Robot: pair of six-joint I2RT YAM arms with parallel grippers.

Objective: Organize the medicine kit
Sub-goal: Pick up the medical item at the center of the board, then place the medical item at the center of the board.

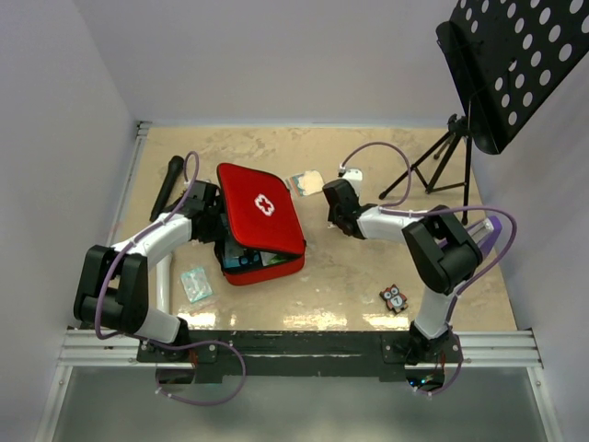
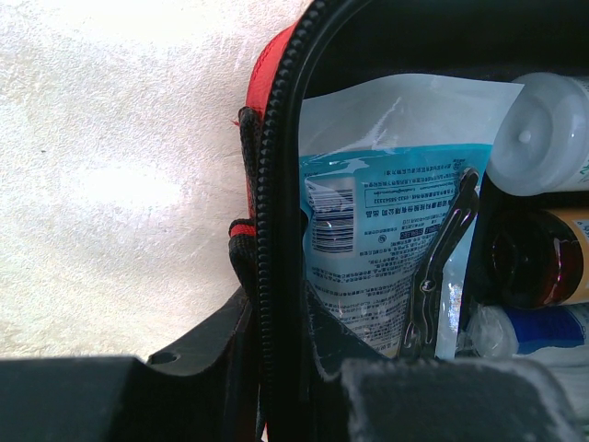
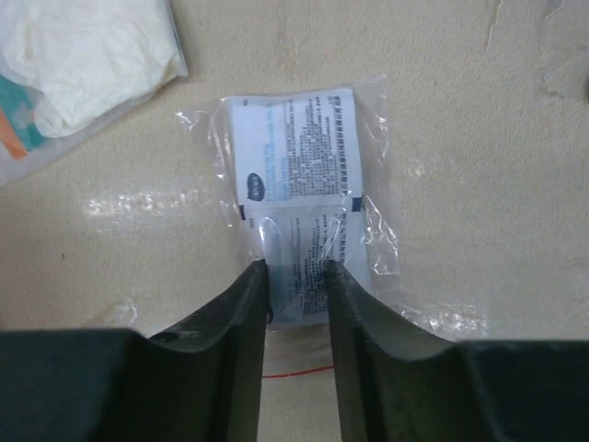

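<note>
one red rounded-square soft medicine kit [image 1: 276, 226] with one white cross [image 1: 264, 204] on its lid sits left of centre on the beige worktop [image 1: 350, 267], in front of the left arm. lid is tilted part-way up, and the gap faces the near edge.

two arms, two grippers. left gripper [image 2: 276, 322] is at the kit's left side, pinching its wall: one finger outside on the red fabric, one inside against the black lining, black zipper edge [image 2: 269, 230] running between them.

counted inside the kit from the left wrist view:
- one blue-and-white printed plastic pouch [image 2: 386, 230]
- one white plastic bottle [image 2: 543, 138]
- one amber bottle [image 2: 538, 267]
- one blue-labelled bottle [image 2: 529, 331]
- one slim black metal zip-pull-like piece [image 2: 442, 258] lying over the pouch

right gripper [image 3: 296, 272] is low over the worktop, right of the kit. its fingers are narrowly apart, astride the near end of one clear plastic sachet [image 3: 294, 157] with white-and-blue printed contents. can't tell whether they actually pinch it.

loose on the worktop:
- one clear packet of white gloves [image 3: 83, 55], just beside the sachet
- one small teal-tinted clear packet [image 1: 195, 284] near the left arm
- one black cylindrical stick [image 1: 167, 187] at far left
- one small brown owl-like figure [image 1: 394, 297] at near right

one black perforated music stand [image 1: 515, 64] is at far right.
</note>
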